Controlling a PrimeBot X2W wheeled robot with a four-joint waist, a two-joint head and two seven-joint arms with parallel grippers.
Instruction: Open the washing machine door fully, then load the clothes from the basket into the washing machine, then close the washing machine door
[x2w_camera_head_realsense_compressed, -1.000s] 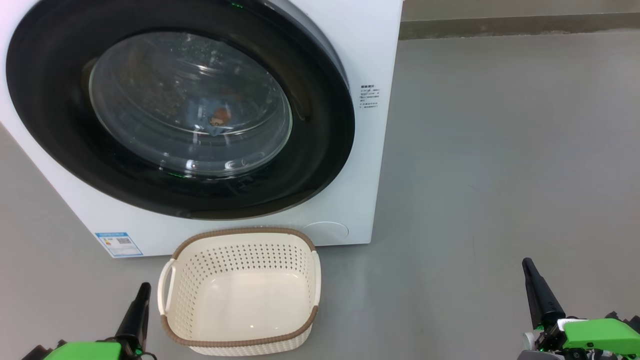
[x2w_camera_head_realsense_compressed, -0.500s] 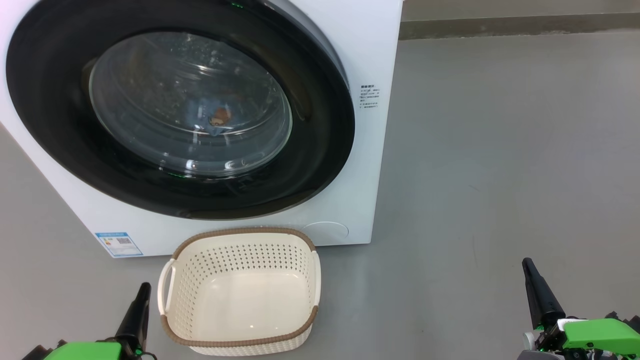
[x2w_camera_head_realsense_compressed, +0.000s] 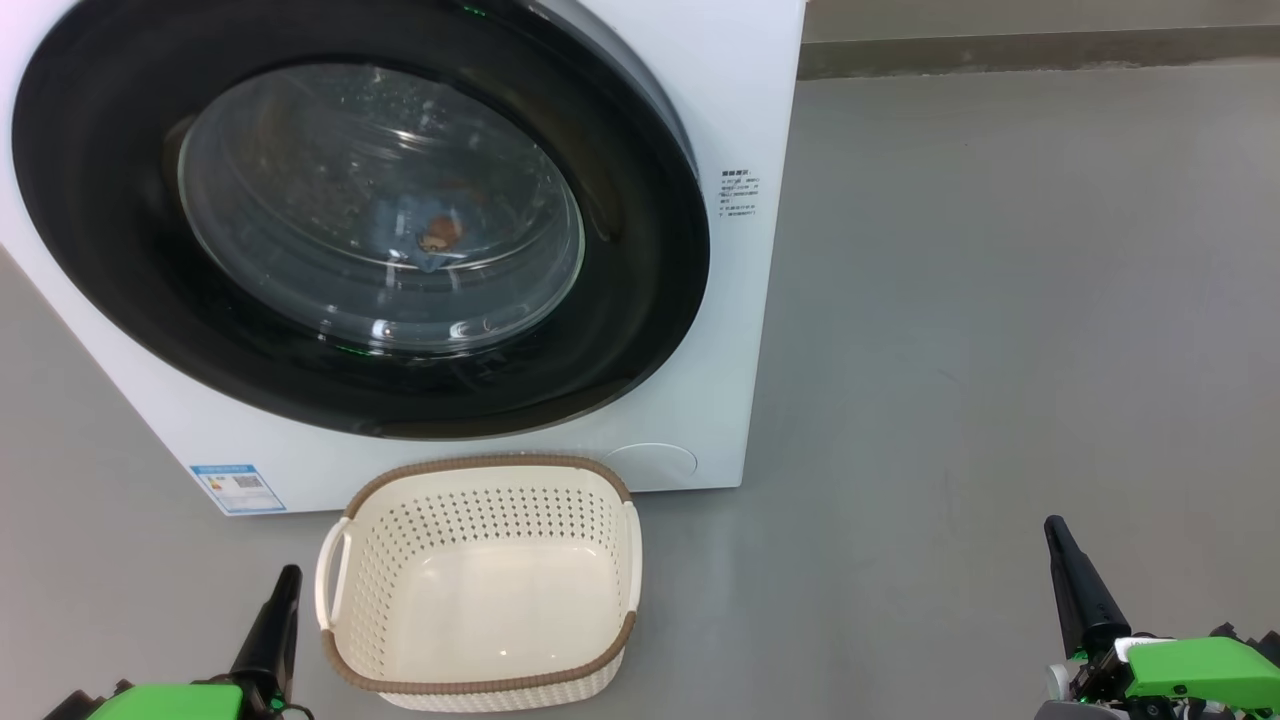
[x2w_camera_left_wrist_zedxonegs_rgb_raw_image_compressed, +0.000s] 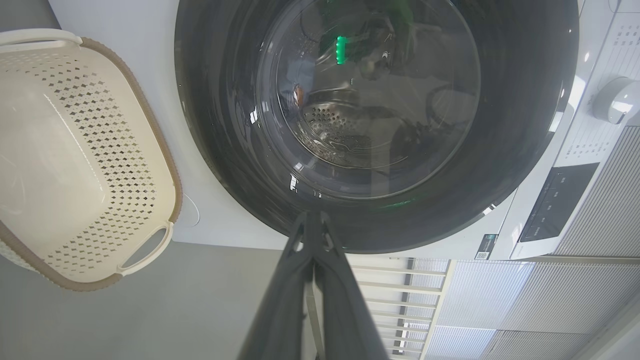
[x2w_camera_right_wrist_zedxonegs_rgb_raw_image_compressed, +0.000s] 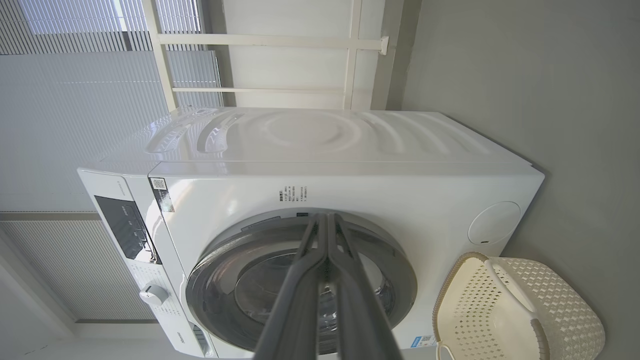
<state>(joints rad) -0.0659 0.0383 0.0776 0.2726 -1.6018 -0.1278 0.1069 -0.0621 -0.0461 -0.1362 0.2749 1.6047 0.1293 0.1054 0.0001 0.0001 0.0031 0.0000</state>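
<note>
At about 7 o'clock in the head view the left gripper sits low over the floor, its two dark fingers pressed together on nothing, just beside the basket and not touching it. The basket stands at 6 o'clock, close against the foot of the washing machine, and its cream bottom is bare: no garment lies in it. Above it, from 9 round to 1 o'clock, the washing machine door lies against the white front and looks shut, though whether it has latched cannot be told. Through its glass, a little left of centre, a piece of the clothes shows inside the machine, light blue with a brown bear. At 4 o'clock, well apart from machine and basket, the right gripper is likewise closed and empty. Judging by this, opening, loading and closing all appear done, and nothing of the task seems left beyond making sure the door is firmly caught
</note>
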